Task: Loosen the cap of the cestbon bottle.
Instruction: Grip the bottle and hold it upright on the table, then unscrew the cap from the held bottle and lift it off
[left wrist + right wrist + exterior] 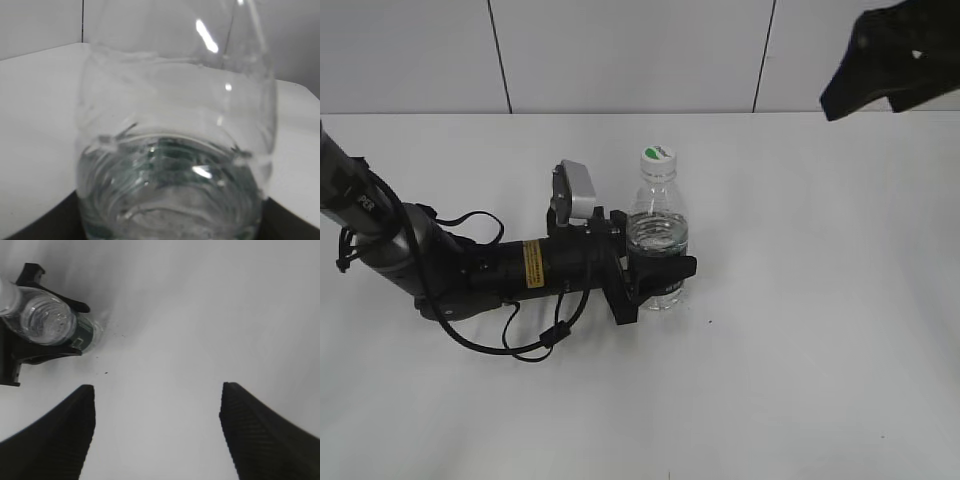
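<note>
A: What's in shot, biggest first?

B: White table [820, 350], taking up most of the ext. view, w/ a pale panelled wall [620, 55] behind it. Then the left arm [440, 265], lying low across the table from the left edge, black cables looped under it, a grey camera block [578, 188] on its wrist.

A: And the left gripper?

B: Left gripper [665, 270] is clamped on the cestbon bottle [658, 235], one jaw on each side of the lower body, about at the green label. Bottle stands upright near table centre, part full of water.

A: Cap?

B: The cap [658, 155] is on the neck, white w/ a green mark, nothing touching it.

A: Right side?

B: Right gripper [157, 432] hangs high, top-right corner in the ext. view, well apart from the bottle. Jaws spread wide, holding nothing. Its cam sees the bottle from above at upper left.

A: Anything blocking?

B: Only the left jaws, covering most of the label. Left wrist cam is filled by the bottle wall.
</note>
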Action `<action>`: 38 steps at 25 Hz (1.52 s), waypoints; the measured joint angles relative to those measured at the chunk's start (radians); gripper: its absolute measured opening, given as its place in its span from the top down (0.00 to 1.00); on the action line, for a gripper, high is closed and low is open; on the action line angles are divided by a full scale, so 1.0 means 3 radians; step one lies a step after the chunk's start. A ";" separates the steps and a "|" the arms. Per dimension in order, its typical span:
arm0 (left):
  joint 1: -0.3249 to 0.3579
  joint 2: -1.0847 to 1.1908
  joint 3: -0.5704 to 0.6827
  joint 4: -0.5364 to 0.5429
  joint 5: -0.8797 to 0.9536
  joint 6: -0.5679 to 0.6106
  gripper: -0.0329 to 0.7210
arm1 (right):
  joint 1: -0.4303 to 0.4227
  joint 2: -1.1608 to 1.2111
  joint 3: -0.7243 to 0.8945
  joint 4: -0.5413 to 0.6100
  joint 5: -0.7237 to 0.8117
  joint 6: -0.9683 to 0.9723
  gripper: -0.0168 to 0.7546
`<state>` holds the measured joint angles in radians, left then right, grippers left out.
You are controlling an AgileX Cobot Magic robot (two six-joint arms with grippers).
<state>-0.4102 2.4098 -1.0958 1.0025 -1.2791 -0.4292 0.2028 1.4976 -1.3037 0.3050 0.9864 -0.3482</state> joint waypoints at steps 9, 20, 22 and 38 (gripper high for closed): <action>-0.0003 0.0000 0.0000 0.0000 0.0000 0.0000 0.42 | 0.0565 0.0741 -0.1049 -0.0368 0.0627 0.0651 0.21; -0.0010 0.0000 0.0000 -0.0018 0.0003 0.0000 0.42 | 0.1064 0.1365 -0.1958 -0.0403 0.0757 0.1107 0.21; -0.0011 0.0000 0.0000 -0.0021 0.0003 0.0000 0.42 | 0.1135 0.1448 -0.1984 -0.0405 0.0761 0.1136 0.21; -0.0017 0.0000 0.0000 -0.0033 0.0006 0.0000 0.42 | 0.1296 0.1865 -0.1991 -0.0445 0.0769 0.1161 0.21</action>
<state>-0.4153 2.4098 -1.0958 0.9925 -1.2773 -0.4292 0.5915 2.0570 -1.9010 0.1715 1.2170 0.0000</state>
